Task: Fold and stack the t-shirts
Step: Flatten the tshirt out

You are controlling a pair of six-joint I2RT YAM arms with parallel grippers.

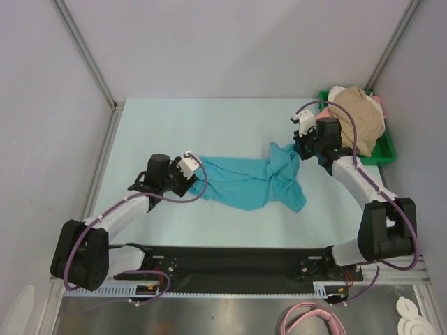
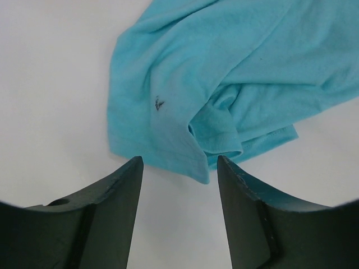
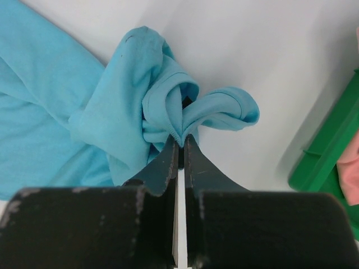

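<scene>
The teal t-shirt lies crumpled in the middle of the table. My right gripper is shut on a bunched edge of the teal shirt at its far right corner, the cloth pinched between the fingertips. My left gripper is open at the shirt's left end; in the left wrist view a corner of the shirt lies just ahead of the gap between the two fingers, which touch no cloth. A tan t-shirt with pink cloth lies heaped in the green tray.
The green plastic tray stands at the table's right side, close behind my right wrist; its edge shows in the right wrist view. Grey walls with metal posts enclose the table on the left, back and right.
</scene>
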